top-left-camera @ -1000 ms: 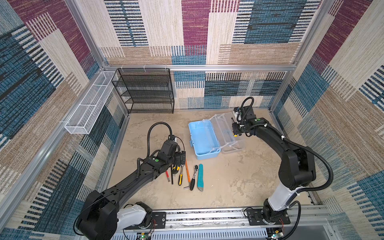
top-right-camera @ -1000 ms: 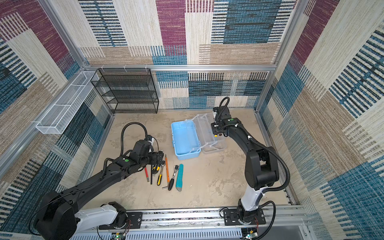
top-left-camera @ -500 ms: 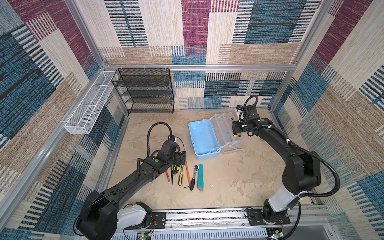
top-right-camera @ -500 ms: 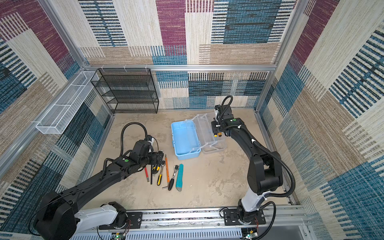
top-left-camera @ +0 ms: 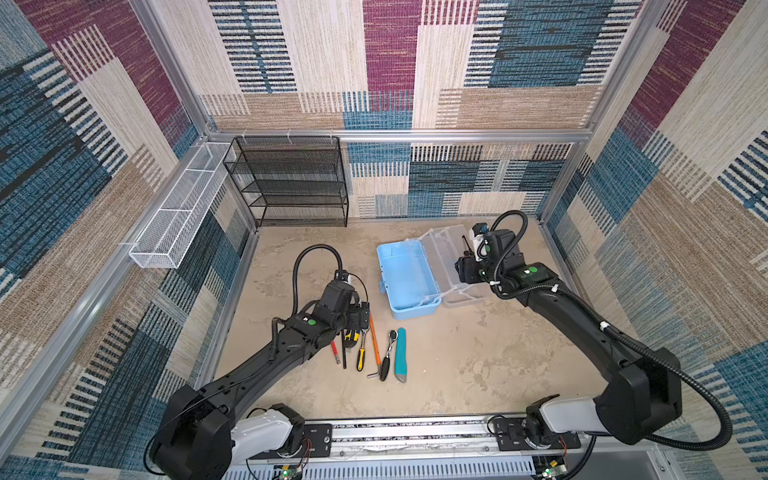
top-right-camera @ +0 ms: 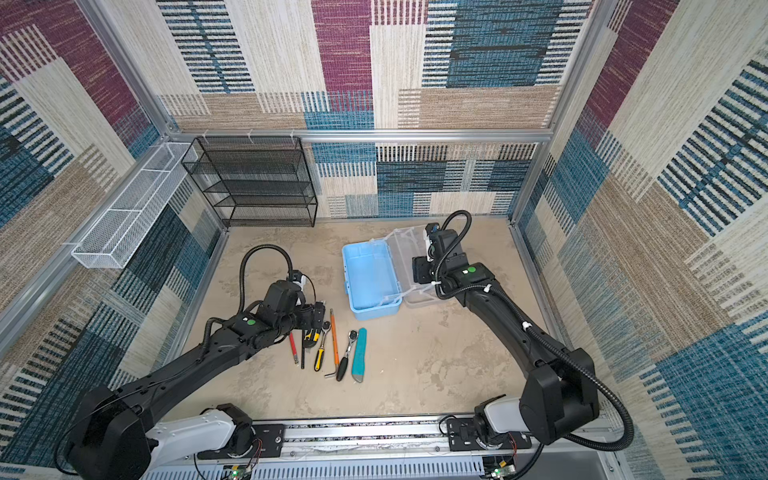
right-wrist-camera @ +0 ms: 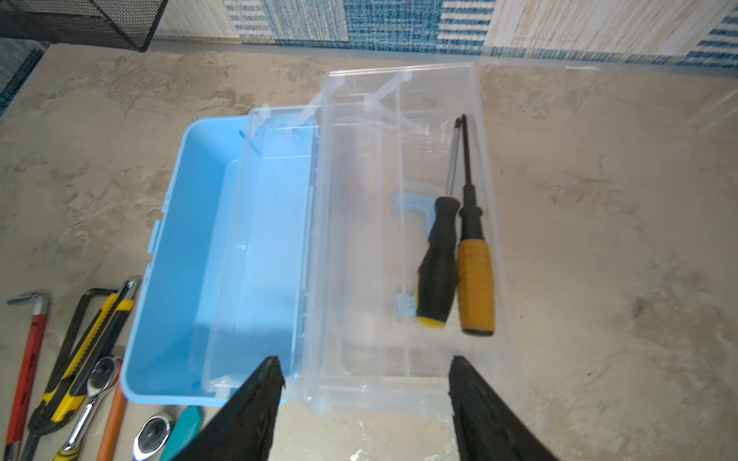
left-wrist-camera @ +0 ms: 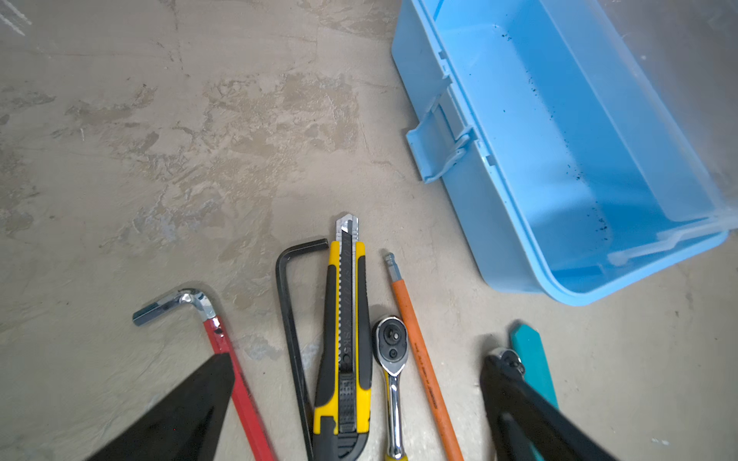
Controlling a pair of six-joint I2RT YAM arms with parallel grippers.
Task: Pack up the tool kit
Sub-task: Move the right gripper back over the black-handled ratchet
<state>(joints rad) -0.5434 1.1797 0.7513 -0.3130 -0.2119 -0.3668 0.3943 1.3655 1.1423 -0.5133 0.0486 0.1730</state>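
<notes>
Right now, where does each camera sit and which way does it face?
Both top views: high behind the robot, looking down on both arms, toolbox and loose tools.
Left wrist: behind the left gripper, facing those tools; fingers show.
Right wrist: behind the right gripper, facing the clear lid with two screwdrivers; fingers show.
All share the blue toolbox.

Left arm (top-left-camera: 257, 370): stretched forward from the near edge and angled toward the middle, forearm held low. Wrist bent down. Left gripper (top-left-camera: 362, 312) points downward; in the wrist view (left-wrist-camera: 357, 359) its jaws stand fully apart, one dark finger (left-wrist-camera: 187, 407) at each side.

Right arm (top-left-camera: 582, 320): elbow out to the right, long link slanting up toward the far side. Right gripper (top-left-camera: 460, 270) turned inward toward the middle; in the wrist view (right-wrist-camera: 365, 359) its jaws are spread, gripping nothing.
</notes>
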